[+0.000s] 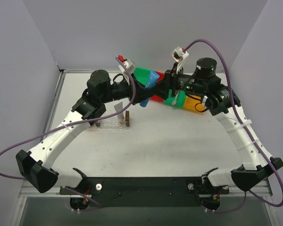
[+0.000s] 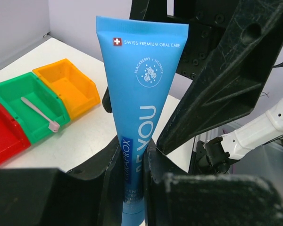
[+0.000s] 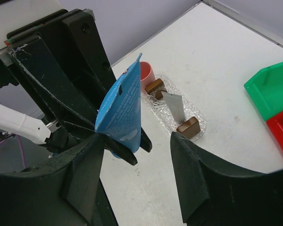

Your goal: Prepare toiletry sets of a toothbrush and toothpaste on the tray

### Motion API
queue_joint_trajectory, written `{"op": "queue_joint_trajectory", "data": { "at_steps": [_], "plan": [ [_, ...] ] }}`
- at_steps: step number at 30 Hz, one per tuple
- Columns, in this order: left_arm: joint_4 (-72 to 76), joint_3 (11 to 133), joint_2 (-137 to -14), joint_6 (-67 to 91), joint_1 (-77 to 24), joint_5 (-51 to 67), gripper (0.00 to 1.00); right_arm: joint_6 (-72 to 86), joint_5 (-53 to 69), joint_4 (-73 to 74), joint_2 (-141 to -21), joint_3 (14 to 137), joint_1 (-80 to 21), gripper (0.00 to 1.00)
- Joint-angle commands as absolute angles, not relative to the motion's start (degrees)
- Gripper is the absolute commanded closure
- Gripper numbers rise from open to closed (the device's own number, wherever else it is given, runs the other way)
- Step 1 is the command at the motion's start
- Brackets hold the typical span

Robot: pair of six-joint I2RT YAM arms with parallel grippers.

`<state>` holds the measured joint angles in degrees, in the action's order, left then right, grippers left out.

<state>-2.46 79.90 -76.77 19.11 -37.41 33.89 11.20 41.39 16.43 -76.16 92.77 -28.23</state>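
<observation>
We're seeing a bright blue toothpaste tube point(image 2: 141, 94) lettered in white, a green bin point(image 2: 37, 131), a red bin point(image 2: 2, 141), an orange bin point(image 2: 80, 101).

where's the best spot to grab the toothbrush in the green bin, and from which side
Grip the toothbrush around mid-handle, coming straight down from above with the jaws set across its thin width. It seems to lie flat and diagonal on the floor of the green bin, so the bin's walls would probably block a side approach. The head end sits close to the bin's edge, leaving little room there.
</observation>
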Motion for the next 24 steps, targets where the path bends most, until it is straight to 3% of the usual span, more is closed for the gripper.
{"op": "queue_joint_trajectory", "data": {
  "at_steps": [1, 7, 18, 24],
  "plan": [
    [3.6, 79.5, -76.1, 20.5, -37.6, 36.9, 1.0, 12.0, 43.9, 12.4, -77.4, 95.3, -28.9, 0.51],
    [4.6, 77.8, -75.8, 20.4, -37.5, 37.8, 1.0, 12.0, 46.2, 12.0, -77.9, 95.4, -29.0, 0.73],
    [5.8, 76.4, -75.4, 20.4, -37.6, 38.5, 1.0, 11.6, 48.1, 11.9, -77.5, 95.0, -29.1, 1.0],
    [3.1, 75.5, -73.2, 15.7, -37.5, 39.0, 0.63, 9.1, 45.3, 13.9, -76.5, 95.4, -29.0, 1.0]
  ]
}}
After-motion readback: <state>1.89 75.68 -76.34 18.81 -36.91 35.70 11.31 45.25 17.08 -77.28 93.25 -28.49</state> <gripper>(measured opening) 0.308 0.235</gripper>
